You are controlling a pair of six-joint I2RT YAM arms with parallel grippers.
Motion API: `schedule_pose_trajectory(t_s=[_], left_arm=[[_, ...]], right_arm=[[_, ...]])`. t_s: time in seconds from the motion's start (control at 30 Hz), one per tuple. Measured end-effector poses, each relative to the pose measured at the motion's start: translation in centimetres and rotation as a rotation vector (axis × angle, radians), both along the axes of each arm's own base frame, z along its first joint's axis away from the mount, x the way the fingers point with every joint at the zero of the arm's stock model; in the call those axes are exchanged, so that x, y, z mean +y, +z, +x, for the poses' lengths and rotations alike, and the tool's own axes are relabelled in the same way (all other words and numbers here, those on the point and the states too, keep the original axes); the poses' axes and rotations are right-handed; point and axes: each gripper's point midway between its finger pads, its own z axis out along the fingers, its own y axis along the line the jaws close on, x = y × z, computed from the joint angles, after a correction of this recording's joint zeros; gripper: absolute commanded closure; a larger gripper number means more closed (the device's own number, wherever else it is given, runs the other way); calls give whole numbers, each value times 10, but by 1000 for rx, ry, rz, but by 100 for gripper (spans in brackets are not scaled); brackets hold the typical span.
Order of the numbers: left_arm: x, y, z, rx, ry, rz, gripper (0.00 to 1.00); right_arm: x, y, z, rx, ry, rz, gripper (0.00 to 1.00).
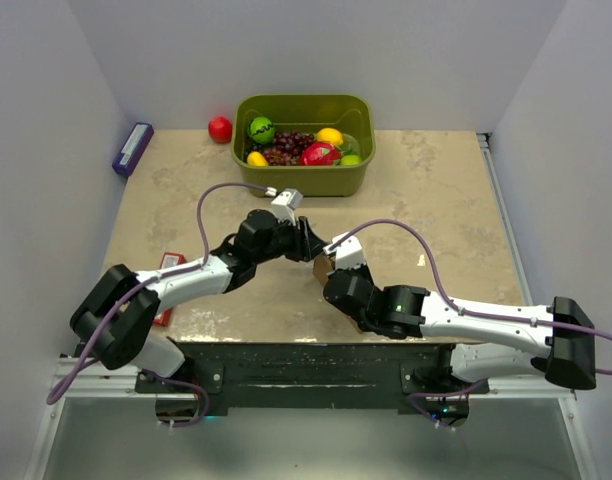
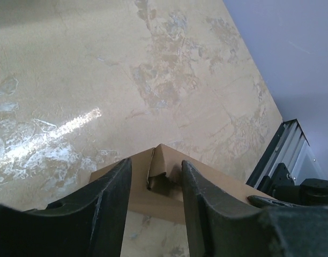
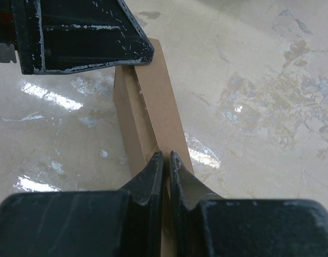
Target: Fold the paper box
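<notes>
I had the right claw [image 3: 166, 155] clamped on the near edge of the box [image 3: 158, 101]; the left claw [image 2: 156, 163] stood open, straddling its far end.

One paper box [image 3: 148, 107], two hands [image 2: 156, 174] [image 3: 166, 160], one green tub [image 1: 316, 183], one red pack [image 1: 172, 261].

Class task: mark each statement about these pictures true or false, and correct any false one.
1. The right pincer is closed on the paper box. True.
2. The green tub is empty. False: it holds fruit.
3. The left pincer has its fingers apart, one on either side of the box's end. True.
4. The purple pack lies inside the tub. False: it lies on the table, at its far left edge.
</notes>
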Motion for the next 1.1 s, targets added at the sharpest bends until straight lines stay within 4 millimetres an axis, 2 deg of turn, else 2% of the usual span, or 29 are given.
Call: schedule_pose_trajectory(t_s=[0.27, 0.57, 0.6, 0.73, 0.8, 0.93, 1.03, 1.1], left_arm=[[0, -2, -5, 2, 0, -43, 63], [4, -4, -8, -9, 3, -66, 68], [5, -5, -9, -10, 4, -67, 68], [5, -5, -9, -13, 6, -68, 69], [6, -5, -9, -14, 6, -68, 69], [6, -5, -9, -20, 4, -64, 69], [6, -5, -9, -21, 4, -64, 69], [7, -5, -10, -22, 4, -63, 69]], right_arm=[[1, -1, -1, 6, -4, 10, 89], [8, -3, -4, 40, -6, 53, 66], [9, -3, -5, 47, -6, 60, 60], [8, -2, -10, 87, -23, 75, 47], [5, 0, -12, 106, -43, 79, 46], [-4, 15, -16, 129, -95, 126, 57], [-19, 25, -23, 148, -140, 170, 61], [-31, 28, -27, 163, -170, 190, 67]])
